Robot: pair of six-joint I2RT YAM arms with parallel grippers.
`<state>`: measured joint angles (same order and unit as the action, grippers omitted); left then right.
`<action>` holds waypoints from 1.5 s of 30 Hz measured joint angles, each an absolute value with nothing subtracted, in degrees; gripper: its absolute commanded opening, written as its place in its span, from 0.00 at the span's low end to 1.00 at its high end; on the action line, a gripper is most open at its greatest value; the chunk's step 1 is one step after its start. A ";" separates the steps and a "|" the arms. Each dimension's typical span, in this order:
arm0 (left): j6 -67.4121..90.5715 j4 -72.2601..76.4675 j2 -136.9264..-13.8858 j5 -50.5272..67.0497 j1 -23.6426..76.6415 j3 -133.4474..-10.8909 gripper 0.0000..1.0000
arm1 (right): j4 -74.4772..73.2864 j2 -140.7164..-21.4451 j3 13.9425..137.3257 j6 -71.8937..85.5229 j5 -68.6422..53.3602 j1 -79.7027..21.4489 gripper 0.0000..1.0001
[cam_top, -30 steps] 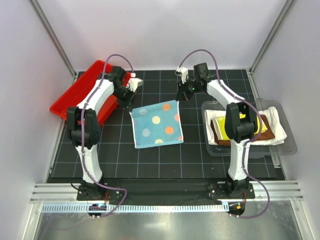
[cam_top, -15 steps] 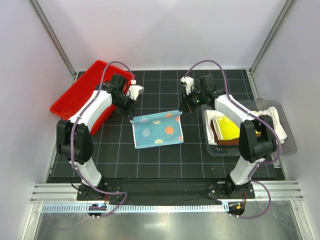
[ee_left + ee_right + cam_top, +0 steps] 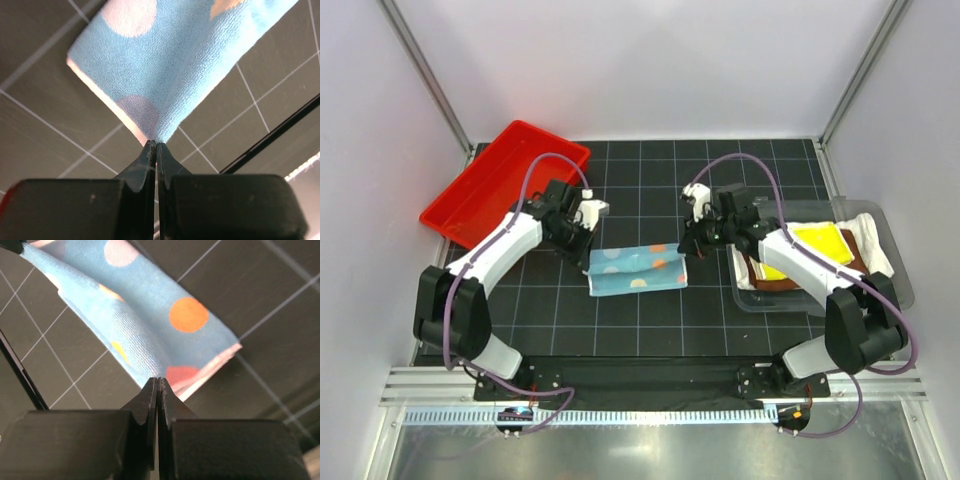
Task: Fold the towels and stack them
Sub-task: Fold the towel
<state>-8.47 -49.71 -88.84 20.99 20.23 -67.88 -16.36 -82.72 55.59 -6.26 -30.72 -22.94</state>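
The first fold is in hand: the left fingers (image 3: 146,167) and right fingers (image 3: 150,402) each pinch a far corner of the light-blue spotted towel (image 3: 635,272), half-doubled mid-bench (image 3: 650,320). The next move probably calls for laying both corners squarely on the near edge, then releasing.

From above I see my left gripper (image 3: 590,252) closed on the far-left corner of the light-blue spotted towel (image 3: 635,275), and my right gripper (image 3: 683,247) closed on its far-right corner. The towel's far edge is lifted and drawn toward the near edge, so the cloth reads as a narrow band across the middle of the black gridded mat (image 3: 650,180). Both arms reach inward over the mat. The red tray (image 3: 485,185) sits tilted at the far left, apart from the towel. On the right, the clear plastic bin (image 3: 895,290) holds a white towel (image 3: 875,225), a brown towel (image 3: 775,283) on it, and a yellow-green towel (image 3: 820,243) on top.
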 measured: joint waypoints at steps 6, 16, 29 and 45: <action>-4.95 -46.50 -86.50 20.49 21.78 -62.54 0.09 | -12.10 -81.38 47.44 -1.52 -27.94 -27.27 0.01; -1.74 -45.93 -87.35 17.74 25.54 -59.61 0.00 | -11.79 -78.19 42.81 0.80 -21.08 -27.33 0.01; 0.21 -44.86 -87.39 5.13 26.26 -67.88 0.00 | -10.70 -82.37 55.46 0.36 -16.56 -27.31 0.01; -0.99 -42.78 -102.41 -2.96 21.26 -83.24 0.00 | -7.14 -99.42 70.02 -5.74 -16.23 -23.40 0.01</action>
